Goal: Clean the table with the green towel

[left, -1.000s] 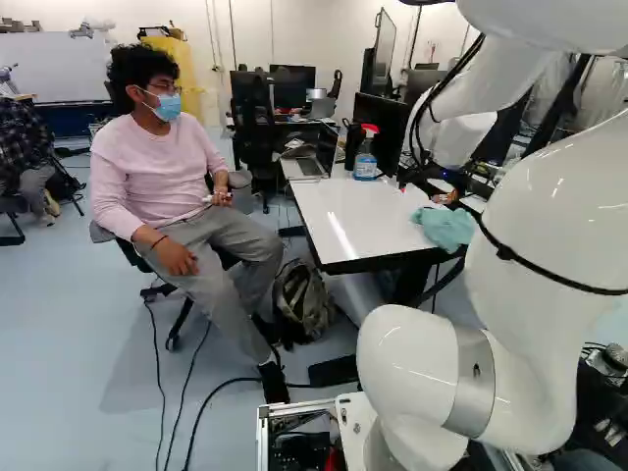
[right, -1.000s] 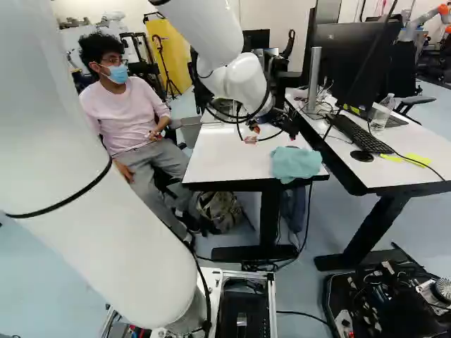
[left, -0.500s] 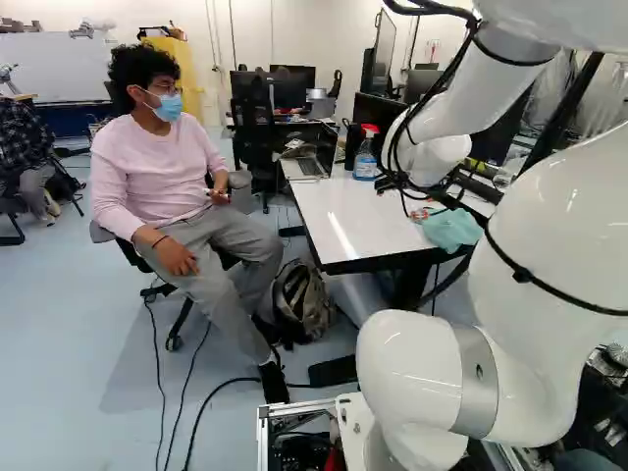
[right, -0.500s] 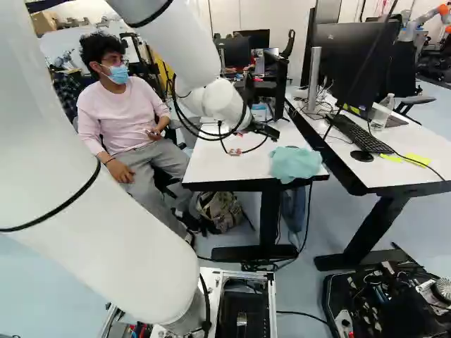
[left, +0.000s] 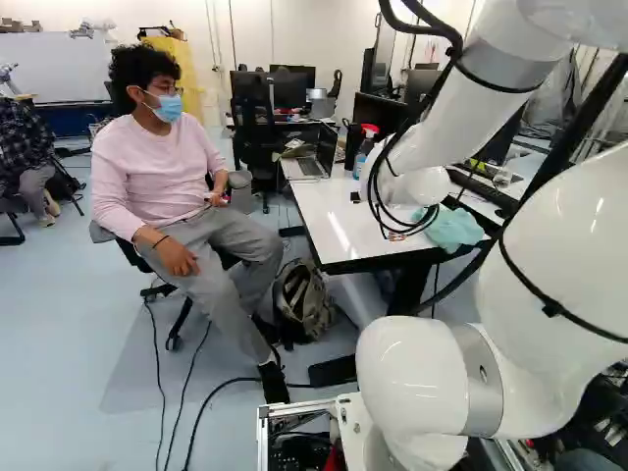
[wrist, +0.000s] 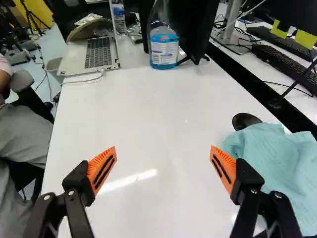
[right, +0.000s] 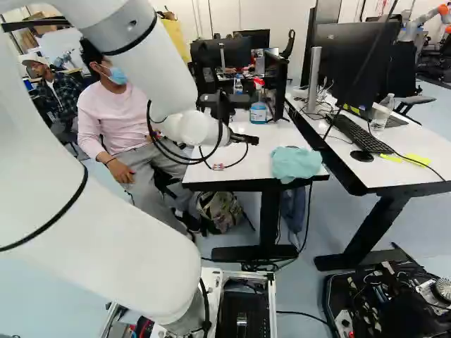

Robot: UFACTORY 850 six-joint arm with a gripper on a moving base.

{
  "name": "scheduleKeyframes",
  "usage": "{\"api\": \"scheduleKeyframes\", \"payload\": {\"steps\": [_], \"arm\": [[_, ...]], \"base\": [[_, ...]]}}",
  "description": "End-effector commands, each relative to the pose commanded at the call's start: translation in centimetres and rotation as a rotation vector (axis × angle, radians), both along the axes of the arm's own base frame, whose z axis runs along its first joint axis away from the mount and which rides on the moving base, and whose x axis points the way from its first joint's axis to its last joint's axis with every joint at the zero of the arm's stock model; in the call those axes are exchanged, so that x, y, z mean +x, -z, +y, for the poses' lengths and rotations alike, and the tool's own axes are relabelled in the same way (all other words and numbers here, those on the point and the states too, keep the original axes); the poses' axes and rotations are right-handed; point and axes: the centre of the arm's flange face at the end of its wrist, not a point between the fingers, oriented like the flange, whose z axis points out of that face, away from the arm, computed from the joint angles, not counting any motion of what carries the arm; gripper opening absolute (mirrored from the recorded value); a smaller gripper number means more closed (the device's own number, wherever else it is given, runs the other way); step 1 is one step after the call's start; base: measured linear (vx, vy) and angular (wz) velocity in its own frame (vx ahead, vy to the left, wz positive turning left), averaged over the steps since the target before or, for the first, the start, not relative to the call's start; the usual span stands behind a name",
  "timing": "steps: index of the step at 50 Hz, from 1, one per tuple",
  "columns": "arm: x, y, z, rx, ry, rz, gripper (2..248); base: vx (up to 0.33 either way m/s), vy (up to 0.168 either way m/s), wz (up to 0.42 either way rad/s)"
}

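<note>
Free passage: the desk [wrist: 148,109] surface lies open between the spread fingers of the tool [right: 254,140] and ahead as far as the spray bottle [wrist: 164,49]. Obstructions: the laptop [wrist: 99,53] lies across the far end from the monitor [wrist: 198,29], which stands beside the bottle. The towel [wrist: 277,163] bounds the lane on one finger's side; a dark rounded object [wrist: 245,120] adjoins it.

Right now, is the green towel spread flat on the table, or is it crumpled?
Crumpled. The green towel lies in a heap on the table, with creases and uneven edges.
</note>
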Motion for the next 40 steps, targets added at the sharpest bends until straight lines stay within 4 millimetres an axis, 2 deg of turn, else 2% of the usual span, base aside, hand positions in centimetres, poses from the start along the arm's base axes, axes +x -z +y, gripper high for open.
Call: {"api": "scheduleKeyframes", "payload": {"steps": [19,40], "arm": [[-2.9,2.2,3.4,-0.013,-0.081,-0.089,247],[-5.7,3.9,5.8,-0.018,-0.145,-0.161,247]], "base": [[0.0,0.0,0.0],[0.0,0.0,0.0]]}}
